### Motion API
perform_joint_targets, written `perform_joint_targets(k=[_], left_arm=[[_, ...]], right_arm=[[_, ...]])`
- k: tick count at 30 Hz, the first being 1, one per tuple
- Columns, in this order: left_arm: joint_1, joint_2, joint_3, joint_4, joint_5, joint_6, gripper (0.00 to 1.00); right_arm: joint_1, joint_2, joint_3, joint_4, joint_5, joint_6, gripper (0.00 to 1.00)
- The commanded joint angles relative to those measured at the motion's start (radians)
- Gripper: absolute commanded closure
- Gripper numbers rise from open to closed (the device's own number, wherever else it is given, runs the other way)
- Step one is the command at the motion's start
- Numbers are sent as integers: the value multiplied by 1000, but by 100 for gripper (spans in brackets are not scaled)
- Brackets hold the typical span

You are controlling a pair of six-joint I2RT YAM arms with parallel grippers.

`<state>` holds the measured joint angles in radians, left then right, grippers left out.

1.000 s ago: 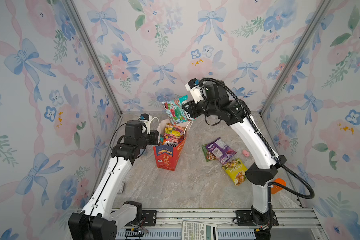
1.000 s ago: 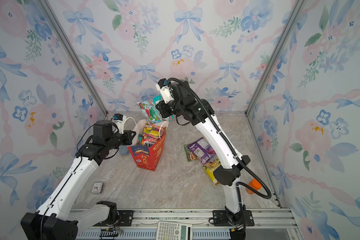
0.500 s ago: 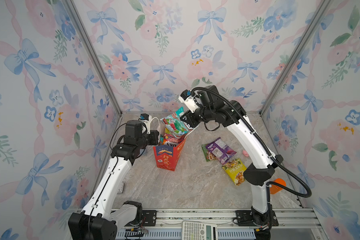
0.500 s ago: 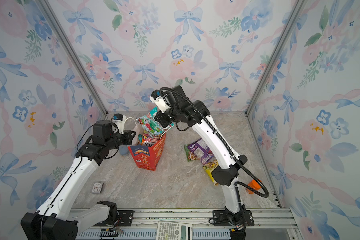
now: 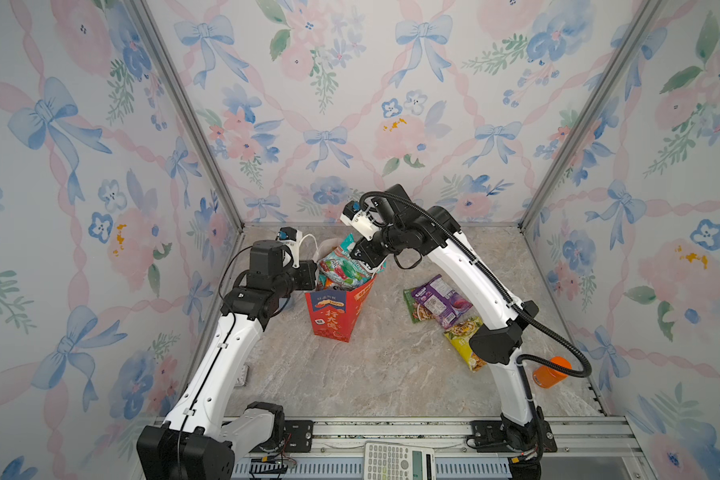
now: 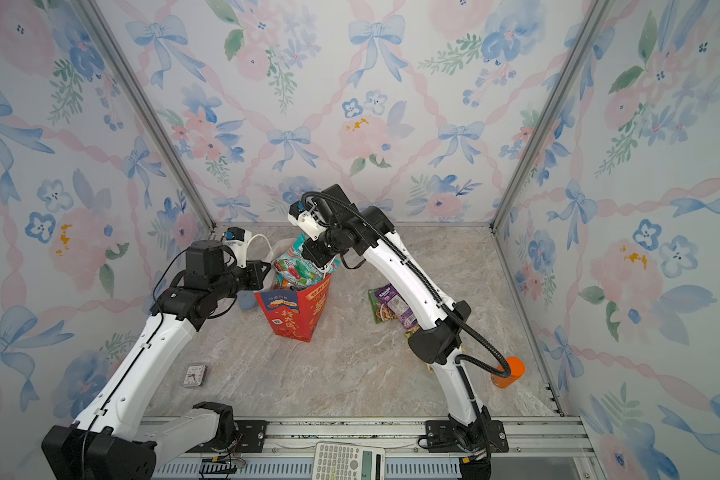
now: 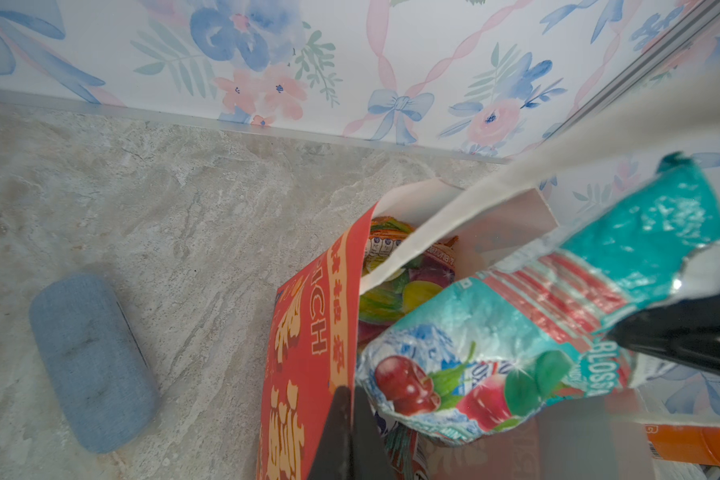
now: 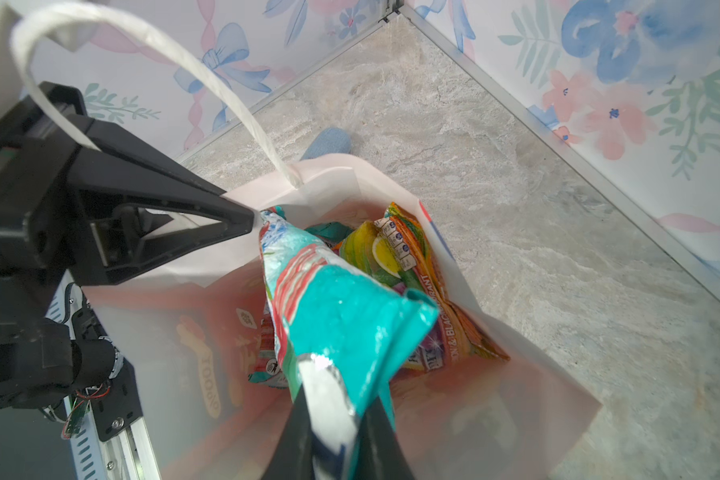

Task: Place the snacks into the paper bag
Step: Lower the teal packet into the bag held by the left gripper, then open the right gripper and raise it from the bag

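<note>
The red paper bag (image 5: 334, 309) (image 6: 294, 311) stands upright left of the table's middle. My left gripper (image 5: 314, 277) (image 6: 267, 276) (image 7: 352, 401) is shut on its rim, holding the mouth open. My right gripper (image 5: 364, 261) (image 6: 320, 265) (image 8: 336, 401) is shut on the top edge of a teal cherry-print snack packet (image 5: 341, 269) (image 7: 516, 332) (image 8: 329, 309). The packet's lower end hangs inside the bag's mouth. Yellow and orange packets (image 8: 391, 249) lie inside the bag. A purple packet (image 5: 441, 297) over a green one (image 5: 415, 309) and a yellow packet (image 5: 462, 338) lie on the table to the right.
An orange bottle (image 5: 551, 372) stands at the right edge behind the right arm. A white calculator (image 5: 398, 461) lies on the front rail. A blue-grey case (image 7: 92, 361) lies left of the bag, and a small clock (image 6: 194, 374) near the left arm. The bag's white handle (image 8: 246, 116) loops over my left gripper.
My right gripper has come down and to the left with the teal packet, from above and behind the bag to its mouth. The left arm and the bag have stayed put.
</note>
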<state>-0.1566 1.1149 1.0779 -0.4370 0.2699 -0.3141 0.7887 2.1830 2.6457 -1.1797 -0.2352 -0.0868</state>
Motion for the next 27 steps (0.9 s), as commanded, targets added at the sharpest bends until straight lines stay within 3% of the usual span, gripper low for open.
perform_joint_targets(k=[1,2,5,6,7,9,11,21,27], left_arm=[[5,-37,19,60,21,20,100],[6,-35,19,60,21,19,100],[4,-34,18,61,20,18,100],[4,-33,19,60,21,17,100],[5,-33,20,59,20,17,100],[4,-33,17,60,21,16,100],[6,-33,16,60,20,17,100],[7,-32,10,60,15,25,100],[12,-34,4,60,14,30,100]], right_arm=[[15,48,64,-11,-3,-12,100],[15,57,78,-9,-1,-9,100],[17,86,113,18,8,8,85],[18,90,115,34,8,12,74],[18,91,115,51,17,20,56],[18,89,115,86,43,44,34],[19,74,114,117,70,68,25],[38,-129,-55,295,204,168,22],[51,-273,-251,390,197,229,21]])
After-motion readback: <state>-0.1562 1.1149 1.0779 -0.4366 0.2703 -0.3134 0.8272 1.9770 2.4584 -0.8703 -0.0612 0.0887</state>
